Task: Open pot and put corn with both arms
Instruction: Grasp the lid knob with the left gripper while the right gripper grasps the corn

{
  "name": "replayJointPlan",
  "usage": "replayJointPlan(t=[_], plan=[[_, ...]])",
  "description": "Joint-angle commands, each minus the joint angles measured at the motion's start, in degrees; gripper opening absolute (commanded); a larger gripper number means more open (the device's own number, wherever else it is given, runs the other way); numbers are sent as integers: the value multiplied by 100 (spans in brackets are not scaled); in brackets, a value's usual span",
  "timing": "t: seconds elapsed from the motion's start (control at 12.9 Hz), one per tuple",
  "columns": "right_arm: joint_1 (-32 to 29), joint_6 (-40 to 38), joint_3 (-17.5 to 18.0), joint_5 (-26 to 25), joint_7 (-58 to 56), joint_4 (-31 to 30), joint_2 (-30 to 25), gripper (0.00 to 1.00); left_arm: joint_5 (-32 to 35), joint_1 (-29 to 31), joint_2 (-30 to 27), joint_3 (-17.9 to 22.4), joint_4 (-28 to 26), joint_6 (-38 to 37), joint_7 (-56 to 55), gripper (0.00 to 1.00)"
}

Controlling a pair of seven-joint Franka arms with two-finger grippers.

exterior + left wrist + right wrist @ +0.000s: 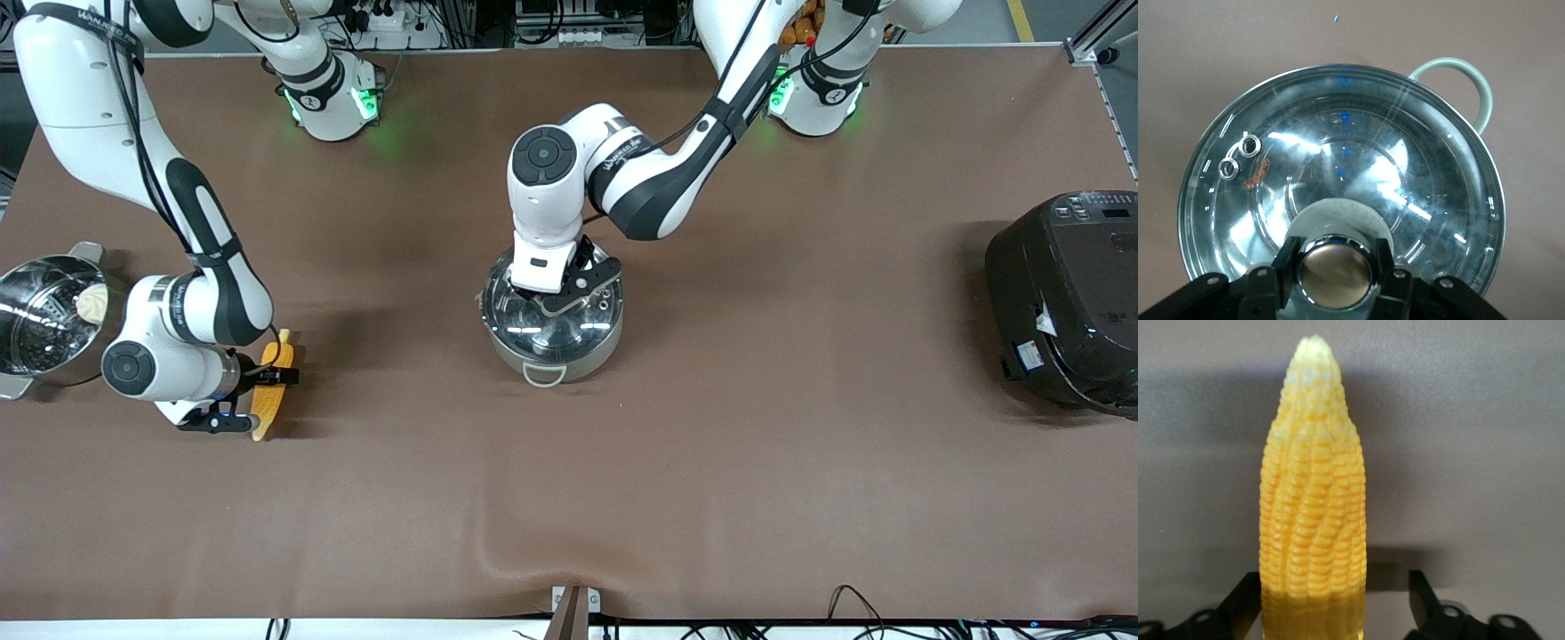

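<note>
The steel pot stands at the middle of the table with its glass lid on. My left gripper is over the lid and shut on the bronze knob, a finger against each side. The lid sits flat on the pot's rim. The corn lies on the table toward the right arm's end. My right gripper is down around its thick end and open. One finger touches the corn, while the other stands apart from it.
A steel steamer pot with a white bun stands at the table edge beside the right arm's hand. A big black cooker stands at the left arm's end. One pot loop handle sticks out toward the front camera.
</note>
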Motion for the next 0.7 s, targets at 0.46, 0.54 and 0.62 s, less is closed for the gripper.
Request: replayJointPlan(t=[0.46,0.54,0.62], plan=[[89,-714,137,-110,-365,54,-392,0,165,232,-1053,45,-79,-811,106,0],[97,-731,146,-110,-470,54,-462,0,165,337,-1299,54,-140,-1119,350,0],[124,-810,163,-102,-523,54,-550,0,165,529,-1598,54,-323,-1244,718,0]])
